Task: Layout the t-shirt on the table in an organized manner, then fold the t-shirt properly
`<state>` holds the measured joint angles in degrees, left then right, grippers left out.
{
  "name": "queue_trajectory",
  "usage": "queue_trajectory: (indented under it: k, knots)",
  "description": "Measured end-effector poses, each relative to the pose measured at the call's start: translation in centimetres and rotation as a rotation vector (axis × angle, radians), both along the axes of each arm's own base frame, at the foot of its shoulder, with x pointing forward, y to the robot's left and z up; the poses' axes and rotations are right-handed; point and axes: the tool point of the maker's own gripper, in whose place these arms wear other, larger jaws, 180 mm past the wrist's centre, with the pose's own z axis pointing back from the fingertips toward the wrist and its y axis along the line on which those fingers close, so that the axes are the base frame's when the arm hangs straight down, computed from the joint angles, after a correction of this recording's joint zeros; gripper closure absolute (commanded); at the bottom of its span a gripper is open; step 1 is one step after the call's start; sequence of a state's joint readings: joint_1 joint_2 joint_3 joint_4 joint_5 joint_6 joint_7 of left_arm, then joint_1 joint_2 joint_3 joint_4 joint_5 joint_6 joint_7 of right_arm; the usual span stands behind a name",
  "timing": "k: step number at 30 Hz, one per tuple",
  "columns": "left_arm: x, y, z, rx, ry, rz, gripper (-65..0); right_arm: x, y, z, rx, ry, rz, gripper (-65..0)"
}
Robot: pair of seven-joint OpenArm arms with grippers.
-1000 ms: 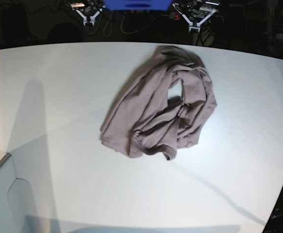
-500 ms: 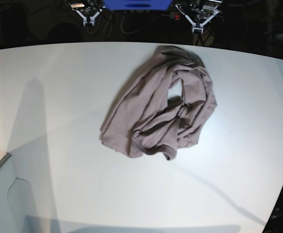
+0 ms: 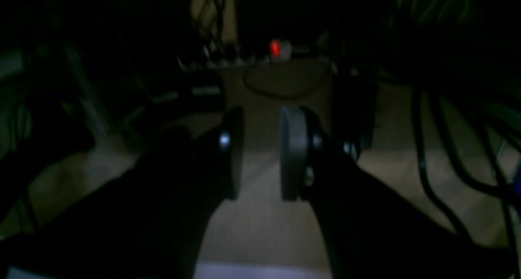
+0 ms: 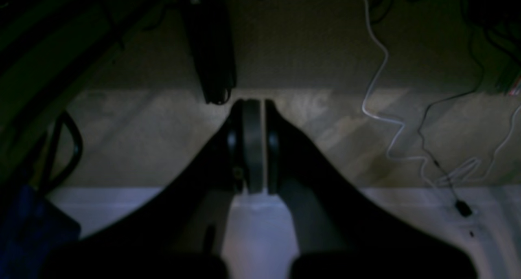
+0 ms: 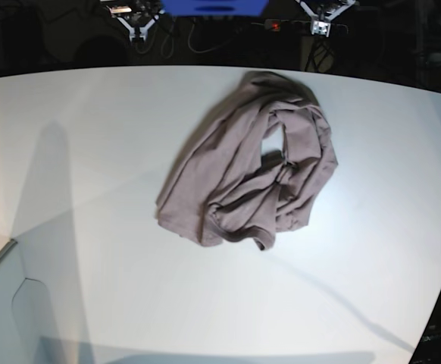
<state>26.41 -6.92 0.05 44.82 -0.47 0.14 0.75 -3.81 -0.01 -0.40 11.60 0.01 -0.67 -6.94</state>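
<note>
The mauve-grey t-shirt point(image 5: 251, 167) lies crumpled in a heap on the white table point(image 5: 92, 152), right of centre, with twisted folds and a small gap showing the tabletop. Both grippers hang beyond the table's far edge, well apart from the shirt. My left gripper point(image 5: 323, 19) is at the top right; in the left wrist view point(image 3: 260, 152) its fingers stand slightly apart with nothing between them. My right gripper point(image 5: 139, 23) is at the top left; in the right wrist view point(image 4: 260, 144) its pads are pressed together, holding nothing.
Behind the far edge is a dark floor with cables, a power strip with a red light point(image 3: 276, 49) and a white cable point(image 4: 378, 87). A blue object point(image 5: 213, 6) sits between the arms. A cut-out corner piece point(image 5: 1, 265) lies at the lower left.
My left gripper has drawn up and to the right at the far edge, and its fingers have parted a little. The t-shirt and the right gripper have not moved.
</note>
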Motion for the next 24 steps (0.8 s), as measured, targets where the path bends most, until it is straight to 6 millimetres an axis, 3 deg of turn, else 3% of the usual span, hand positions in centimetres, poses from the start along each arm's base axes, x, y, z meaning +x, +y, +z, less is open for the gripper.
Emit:
queue_trajectory:
  k: [11, 24]
  knots:
    - [5.1, -3.0, 8.2, -0.070, -0.277, -0.038, -15.3, 0.0, 0.0, 0.0, 0.001, 0.000, -0.001, 0.0]
    - [8.8, -5.1, 16.9, -0.123, -0.499, -0.055, -15.3, -0.1, -0.9, 0.0, -0.012, 0.000, 0.001, 0.0]
